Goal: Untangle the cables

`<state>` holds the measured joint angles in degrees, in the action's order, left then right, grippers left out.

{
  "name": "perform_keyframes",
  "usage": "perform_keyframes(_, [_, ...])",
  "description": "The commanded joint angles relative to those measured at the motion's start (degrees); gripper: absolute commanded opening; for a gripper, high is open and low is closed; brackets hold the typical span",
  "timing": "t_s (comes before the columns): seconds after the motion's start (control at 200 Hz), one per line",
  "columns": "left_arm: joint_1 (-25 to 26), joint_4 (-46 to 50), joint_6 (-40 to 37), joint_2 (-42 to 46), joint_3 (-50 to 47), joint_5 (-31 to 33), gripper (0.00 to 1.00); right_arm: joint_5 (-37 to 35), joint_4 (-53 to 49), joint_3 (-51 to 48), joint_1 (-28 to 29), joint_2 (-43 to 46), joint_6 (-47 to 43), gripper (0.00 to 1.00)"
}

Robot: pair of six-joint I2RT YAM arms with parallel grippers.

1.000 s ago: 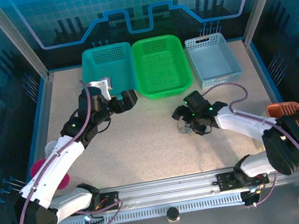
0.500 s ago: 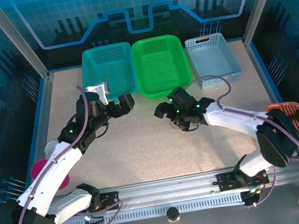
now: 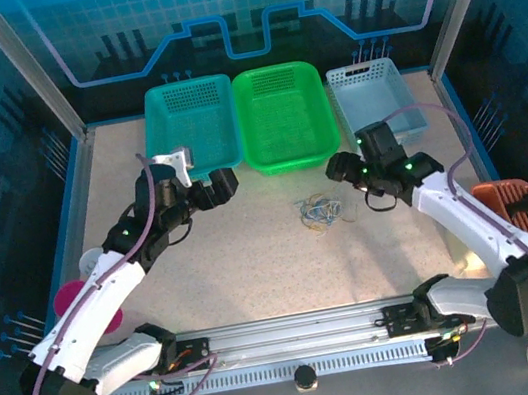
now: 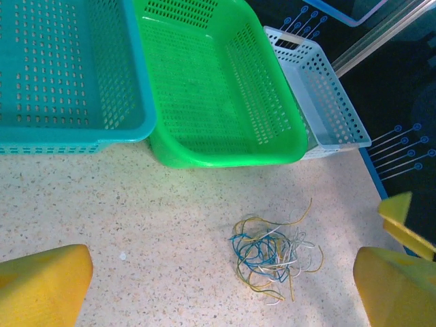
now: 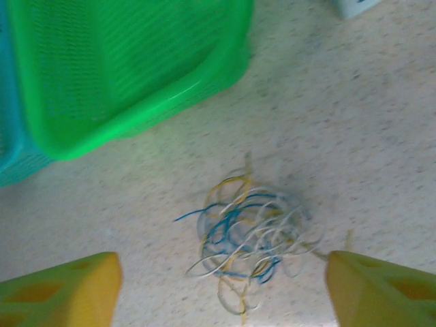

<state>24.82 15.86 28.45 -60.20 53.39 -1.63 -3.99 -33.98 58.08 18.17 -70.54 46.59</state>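
Teal basket [image 3: 192,118] | green basket [image 3: 280,114] | white basket [image 3: 377,113] | cables [image 3: 320,212] on table [image 3: 254,260], outside all | left fingers [image 4: 41,286] apart | right fingers [image 5: 58,289] apart

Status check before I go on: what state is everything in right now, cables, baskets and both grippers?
cables, tangled in one clump on the table, held by nothing.
teal basket, empty.
green basket, empty.
pale blue basket, empty.
left gripper, open, holding nothing.
right gripper, open, holding nothing.
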Motion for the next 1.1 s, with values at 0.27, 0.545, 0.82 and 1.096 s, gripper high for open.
perform_keyframes(0.27, [0.5, -1.0, 0.3, -3.9, 0.6, -4.6, 0.99, 7.4, 5.3, 7.8, -3.1, -18.6, -14.9, 0.53])
perform_keyframes(0.545, [0.8, -1.0, 1.0, -4.8, 1.4, -4.7, 0.99, 7.2, 7.1, 9.2, -3.5, -24.3, -14.3, 0.54])
perform_keyframes(0.82, [1.4, -0.6, 1.7, -3.9, 0.8, -3.6, 0.99, 8.6, 9.3, 7.6, -3.5, -26.1, -14.1, 0.35])
perform_keyframes(1.096, [2.1, -0.4, 1.4, -2.1, -0.5, -2.3, 0.99, 9.1, 10.5, 7.4, -2.6, -25.3, -16.0, 0.0])
